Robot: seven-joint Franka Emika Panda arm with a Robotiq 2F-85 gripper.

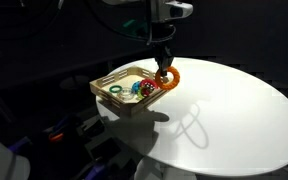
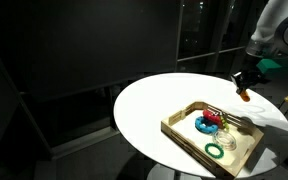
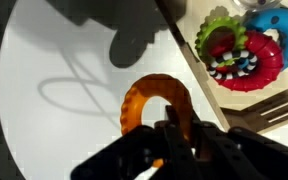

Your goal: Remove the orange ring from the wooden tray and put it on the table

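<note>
While the white table (image 1: 234, 110) spread wide beneath everything, the wooden tray (image 1: 104, 92) sat near its edge; the gripper (image 1: 162, 68) hung just beside the tray, clamped on the orange ring (image 3: 149, 95), held clear above the tabletop; a green ring (image 2: 215, 150) lay in the tray.

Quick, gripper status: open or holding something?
Gripper: closed on the orange ring, holding it above the table.
</note>
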